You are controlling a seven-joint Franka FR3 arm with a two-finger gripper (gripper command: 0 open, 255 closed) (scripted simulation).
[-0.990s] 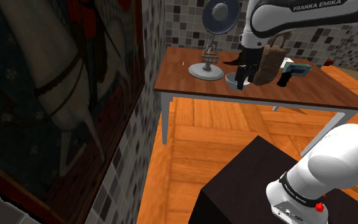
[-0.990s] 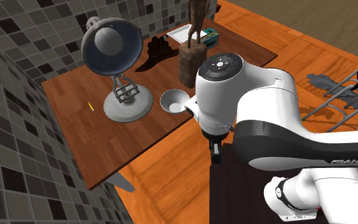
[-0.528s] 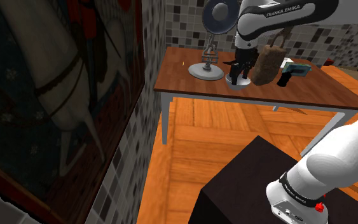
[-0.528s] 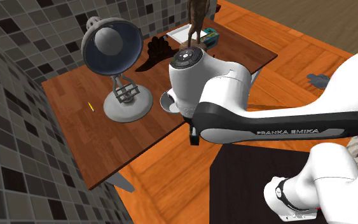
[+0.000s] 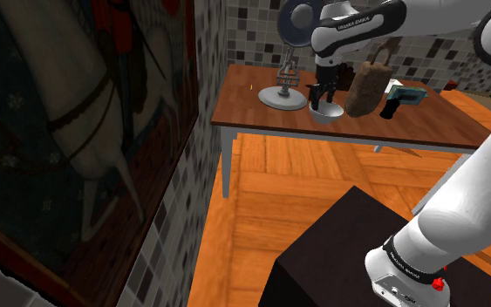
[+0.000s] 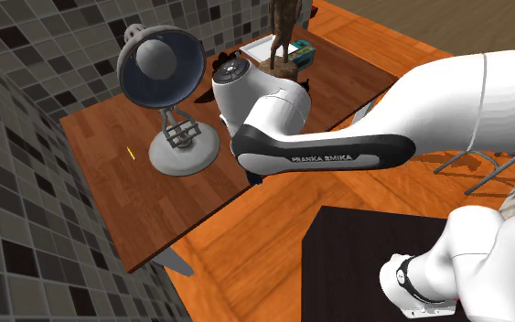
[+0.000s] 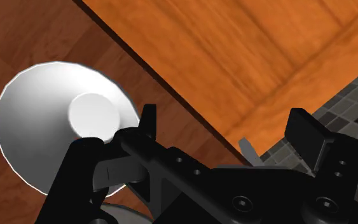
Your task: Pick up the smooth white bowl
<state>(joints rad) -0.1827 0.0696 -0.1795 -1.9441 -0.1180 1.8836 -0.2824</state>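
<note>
The white bowl (image 5: 324,112) sits near the front edge of the wooden table (image 5: 252,106), between the desk lamp and a brown statue. In the wrist view the bowl (image 7: 47,108) is smooth with a flat round bottom, right beside the table edge. My black gripper (image 5: 323,96) hangs straight down just over the bowl. Seen from the wrist, the gripper (image 7: 199,135) is open; one finger (image 7: 82,156) overlaps the bowl's near rim and the other finger (image 7: 308,132) stands out past the table edge. In the second exterior view my forearm (image 6: 264,105) hides the bowl.
A grey desk lamp (image 5: 285,87) (image 6: 168,82) stands close to the bowl on the shoulder view's left. The brown statue (image 5: 367,87) (image 6: 281,41), a stack of books (image 5: 406,92) and a small dark object (image 5: 391,107) lie to its right. Tiled walls border the table.
The arm has swung toward the shoulder view's left and the gripper has come over the bowl. In the second exterior view the forearm now covers the bowl.
</note>
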